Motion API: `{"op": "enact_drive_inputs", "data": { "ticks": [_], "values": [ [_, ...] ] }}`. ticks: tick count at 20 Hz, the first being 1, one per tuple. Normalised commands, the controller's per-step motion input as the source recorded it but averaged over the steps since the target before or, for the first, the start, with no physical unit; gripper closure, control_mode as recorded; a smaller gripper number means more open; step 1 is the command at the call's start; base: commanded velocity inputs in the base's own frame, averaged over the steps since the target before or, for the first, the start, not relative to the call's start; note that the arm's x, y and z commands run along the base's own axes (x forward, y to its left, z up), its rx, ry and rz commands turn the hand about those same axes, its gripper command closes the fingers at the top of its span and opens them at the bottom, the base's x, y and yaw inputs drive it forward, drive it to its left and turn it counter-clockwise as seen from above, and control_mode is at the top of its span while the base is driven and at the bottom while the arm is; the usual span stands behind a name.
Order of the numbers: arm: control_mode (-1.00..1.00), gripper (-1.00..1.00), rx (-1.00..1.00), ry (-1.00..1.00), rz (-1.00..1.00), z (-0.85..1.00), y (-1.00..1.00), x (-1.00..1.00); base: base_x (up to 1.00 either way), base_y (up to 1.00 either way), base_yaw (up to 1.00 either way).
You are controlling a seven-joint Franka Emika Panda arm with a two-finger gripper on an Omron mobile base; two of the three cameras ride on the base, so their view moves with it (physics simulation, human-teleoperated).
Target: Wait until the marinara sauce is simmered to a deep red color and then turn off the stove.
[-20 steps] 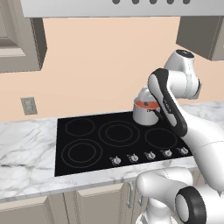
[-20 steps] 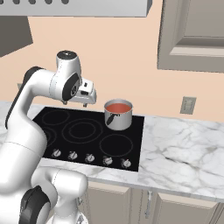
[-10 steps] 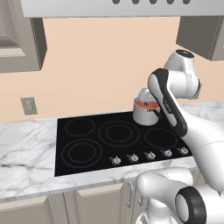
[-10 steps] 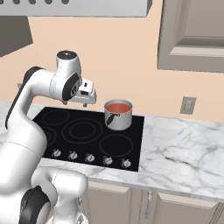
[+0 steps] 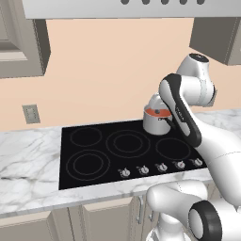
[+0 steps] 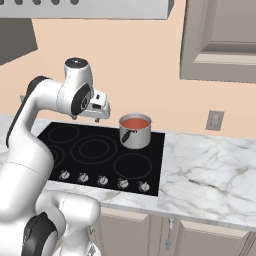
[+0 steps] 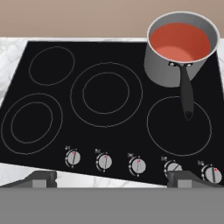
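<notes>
We've got the sauce looking orange-red in its pan on the stove's back right ring, claw spread wide above, empty.

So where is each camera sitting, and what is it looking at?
Left base view: behind the arm's left, facing the stove; white arm rises lower right.
Right base view: behind its right, same stove; arm rises lower left.
Hand view: above, looking down; finger tips at bottom.
All share the saucepan of marinara sauce.
</notes>
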Motion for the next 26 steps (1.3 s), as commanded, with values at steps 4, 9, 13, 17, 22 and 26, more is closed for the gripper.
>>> {"op": "enact_drive_inputs", "data": {
  "ticks": [4, 9, 13, 17, 22, 26],
  "values": [
    [-1.0, -1.0, 0.0, 0.0, 0.0, 0.0, 0.0, 0.0, 0.0, 0.0, 0.0],
    [-1.0, -1.0, 0.0, 0.0, 0.0, 0.0, 0.0, 0.0, 0.0, 0.0, 0.0],
    [-1.0, -1.0, 0.0, 0.0, 0.0, 0.0, 0.0, 0.0, 0.0, 0.0, 0.0],
    [-1.0, -1.0, 0.0, 0.0, 0.0, 0.0, 0.0, 0.0, 0.0, 0.0, 0.0],
    [-1.0, -1.0, 0.0, 0.0, 0.0, 0.0, 0.0, 0.0, 0.0, 0.0, 0.0],
    [-1.0, -1.0, 0.0, 0.0, 0.0, 0.0, 0.0, 0.0, 0.0, 0.0, 0.0]
  ]
}}
